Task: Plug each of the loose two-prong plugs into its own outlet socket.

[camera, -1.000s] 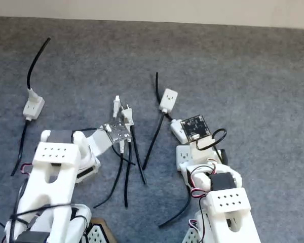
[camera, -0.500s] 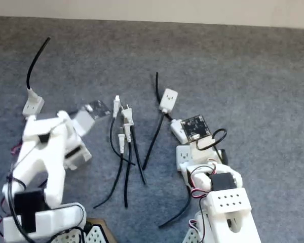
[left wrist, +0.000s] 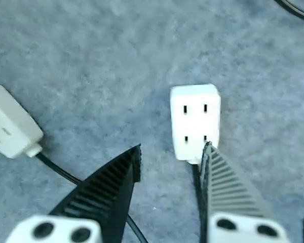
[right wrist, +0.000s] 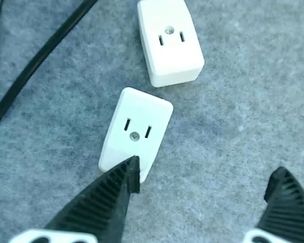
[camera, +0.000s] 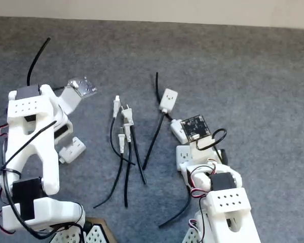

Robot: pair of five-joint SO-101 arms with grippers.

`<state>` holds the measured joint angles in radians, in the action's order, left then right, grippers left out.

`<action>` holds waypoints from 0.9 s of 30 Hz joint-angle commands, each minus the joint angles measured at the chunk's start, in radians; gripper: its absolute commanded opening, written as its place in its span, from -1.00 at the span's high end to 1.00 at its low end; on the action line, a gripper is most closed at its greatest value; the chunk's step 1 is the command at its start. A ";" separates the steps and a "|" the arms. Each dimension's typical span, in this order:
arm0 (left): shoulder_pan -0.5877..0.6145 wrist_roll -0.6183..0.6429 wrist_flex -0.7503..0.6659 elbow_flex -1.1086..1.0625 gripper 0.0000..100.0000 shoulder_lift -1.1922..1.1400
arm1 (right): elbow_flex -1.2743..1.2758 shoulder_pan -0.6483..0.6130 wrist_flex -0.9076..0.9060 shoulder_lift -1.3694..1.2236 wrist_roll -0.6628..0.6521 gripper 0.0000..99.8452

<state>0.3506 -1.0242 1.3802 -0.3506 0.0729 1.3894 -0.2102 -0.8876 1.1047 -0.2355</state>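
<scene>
The four loose plugs (camera: 127, 116) lie mid-bench (camera: 233, 66) in the high view. Their long axes run roughly near to far, with prongs toward the far edge and black cords (camera: 126, 177) trailing back toward the arms.

A second ago the left arm (camera: 33, 131) had its wrist over those plugs. It has since swung away to the bench's left side and now covers the spot where an outlet showed. The plugs and the right arm (camera: 225, 200) sit as they did.

In the left wrist view we see the left hand (left wrist: 171, 152) partly open and holding nothing. A double outlet (left wrist: 195, 121) lies just past its fingertips, slots up, long axis running straight away from the hand. Its near end is right at one fingertip, and a side outlet (left wrist: 10, 129) lies apart from it.

The right hand (right wrist: 206, 174) is wide open and grips nothing. A near outlet (right wrist: 137, 134) lies slots up and slanted, its closest corner at one fingertip (right wrist: 126, 177). The far outlet (right wrist: 169, 40) rests just beyond it, not touching.
</scene>
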 commanded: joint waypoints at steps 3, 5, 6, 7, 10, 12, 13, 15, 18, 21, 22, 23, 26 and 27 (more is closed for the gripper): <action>-0.001 0.003 0.017 -0.074 0.58 0.004 | -0.008 -0.012 0.012 -0.002 0.003 0.25; -0.002 0.037 0.002 -0.102 0.58 -0.001 | -0.008 -0.012 0.012 -0.002 0.003 0.25; -0.002 0.048 -0.034 -0.122 0.58 -0.001 | -0.008 -0.012 0.012 -0.002 0.003 0.25; -0.002 0.057 -0.072 -0.143 0.58 -0.002 | -0.008 -0.012 0.012 -0.002 0.003 0.25; -0.002 0.075 -0.192 -0.220 0.58 -0.002 | -0.008 -0.012 0.012 -0.002 0.003 0.25; -0.004 0.075 -0.255 -0.269 0.58 -0.004 | -0.008 -0.012 0.012 -0.002 0.003 0.25; -0.004 0.075 -0.288 -0.292 0.59 -0.004 | -0.008 -0.012 0.012 -0.002 0.003 0.25; -0.004 0.075 -0.336 -0.325 0.59 -0.004 | -0.008 -0.012 0.012 -0.002 0.003 0.25; -0.016 0.069 -0.353 -0.340 0.71 -0.002 | -0.008 -0.012 0.012 -0.002 0.003 0.25; -0.062 0.064 -0.350 -0.338 1.00 -0.002 | -0.008 -0.012 0.012 -0.002 0.003 0.25; -0.081 0.044 -0.336 -0.343 0.98 -0.002 | -0.008 -0.012 0.012 -0.002 0.003 0.25; -0.102 0.012 -0.304 -0.343 0.99 -0.002 | -0.008 -0.012 0.012 -0.002 0.003 0.25; -0.177 -0.071 -0.193 -0.338 0.99 0.008 | -0.008 -0.012 0.012 -0.002 0.003 0.25; -0.205 -0.097 -0.164 -0.335 0.99 0.010 | -0.008 -0.012 0.012 -0.002 0.003 0.25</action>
<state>0.2555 -1.0303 1.1009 -0.6943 0.0652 1.3894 -0.2102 -0.8876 1.1047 -0.2355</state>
